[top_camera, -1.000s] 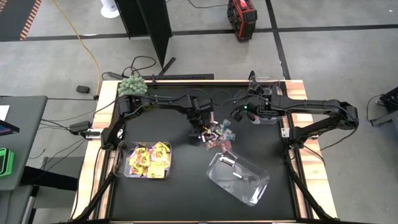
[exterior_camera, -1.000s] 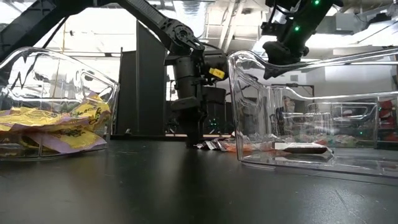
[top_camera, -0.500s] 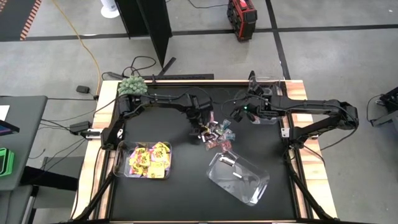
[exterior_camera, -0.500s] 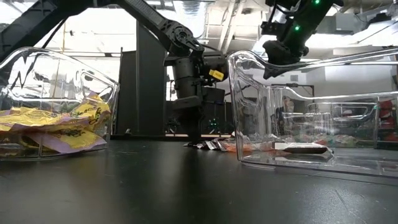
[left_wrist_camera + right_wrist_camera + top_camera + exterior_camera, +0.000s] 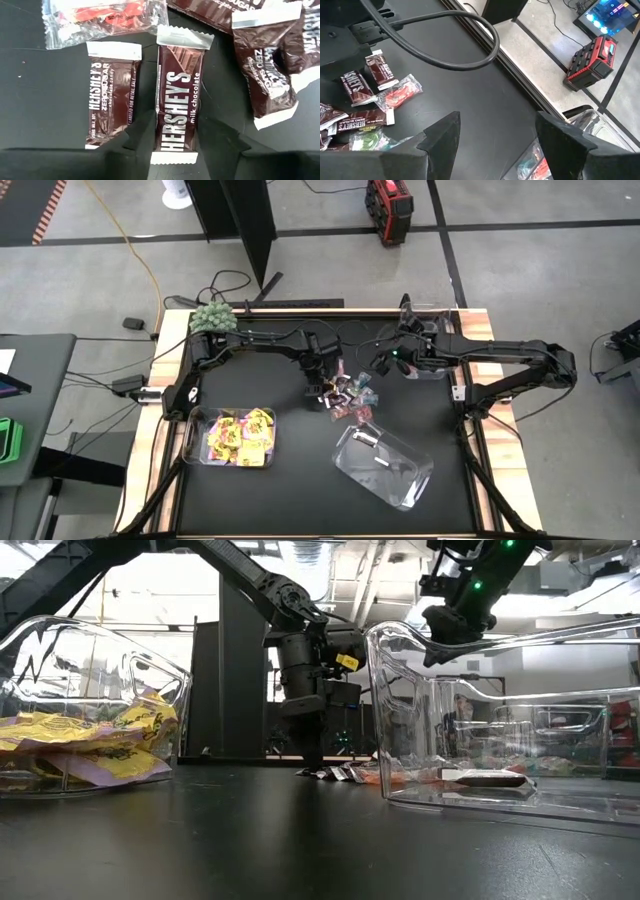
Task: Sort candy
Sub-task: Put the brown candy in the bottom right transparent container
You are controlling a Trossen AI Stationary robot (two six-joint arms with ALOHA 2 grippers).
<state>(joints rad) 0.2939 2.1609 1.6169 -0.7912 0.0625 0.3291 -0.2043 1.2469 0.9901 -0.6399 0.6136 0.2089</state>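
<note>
We have a black desk (image 5: 260, 500) carrying three clear bins: one full of yellow packets (image 5: 238, 438), one tilted and holding one dark bar (image 5: 385, 463), and one at the far right edge (image 5: 428, 340) with a few teal-and-pink sweets inside. Between them lies the unsorted candy pile (image 5: 348, 395).

Our left gripper (image 5: 174, 142) is down on the pile's edge, its fingers (image 5: 140, 140) straddling one milk chocolate bar (image 5: 177, 100) and partly drawn in around it; we cannot tell that they pinch it. Our right gripper (image 5: 492, 135) hangs near the far bin, fingers apart and empty.

In the left wrist view we count four dark bars whole or nearly so, plus one clear red-printed wrapper (image 5: 102, 20).

The risk we see: a zero-sugar bar (image 5: 111, 95) lies just beside the chosen one, so one finger could catch its edge and drag it along. The slick wrapper might also slip out during the lift.
</note>
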